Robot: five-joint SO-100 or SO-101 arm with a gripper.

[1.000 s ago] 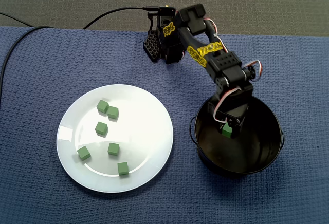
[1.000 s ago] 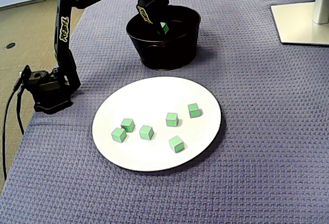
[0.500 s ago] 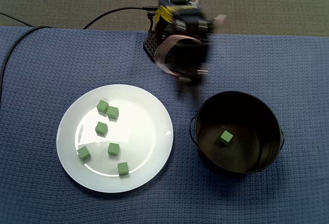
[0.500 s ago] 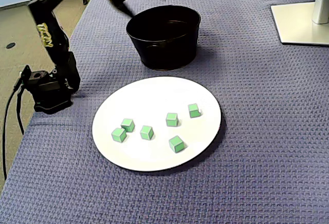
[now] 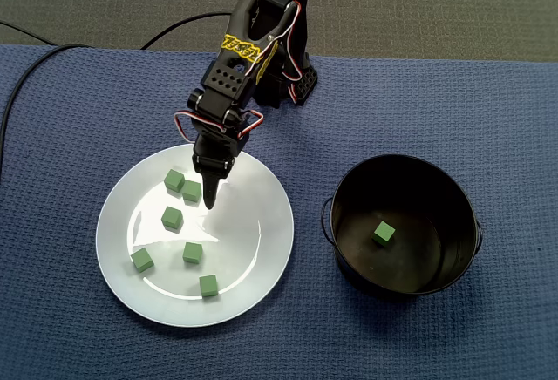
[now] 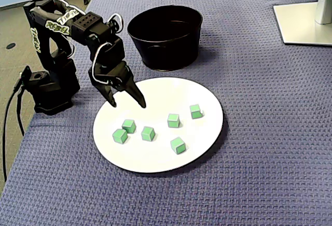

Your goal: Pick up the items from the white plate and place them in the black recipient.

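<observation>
Several green cubes (image 5: pixel 172 218) lie on the white plate (image 5: pixel 253 223), seen in both fixed views, cubes (image 6: pixel 148 133) and plate (image 6: pixel 171 94). One green cube (image 5: pixel 383 233) rests on the floor of the black bowl (image 5: pixel 453 190); the side-on fixed view shows only the bowl's (image 6: pixel 166 50) wall. My gripper (image 5: pixel 209 195) hangs over the plate's upper left part, pointing down, just right of two cubes. Its fingers are spread open and empty in the side-on view (image 6: pixel 127 102), above the cube (image 6: pixel 128 126) nearest it.
A blue woven mat covers the table. The arm's base (image 6: pixel 49 91) stands at the mat's edge, with a black cable (image 5: pixel 26 75) running off it. A white stand base (image 6: pixel 303 24) sits at the far right corner.
The gripper let go of a green cube into the black bowl, swung up and across, and now hangs open over the plate.
</observation>
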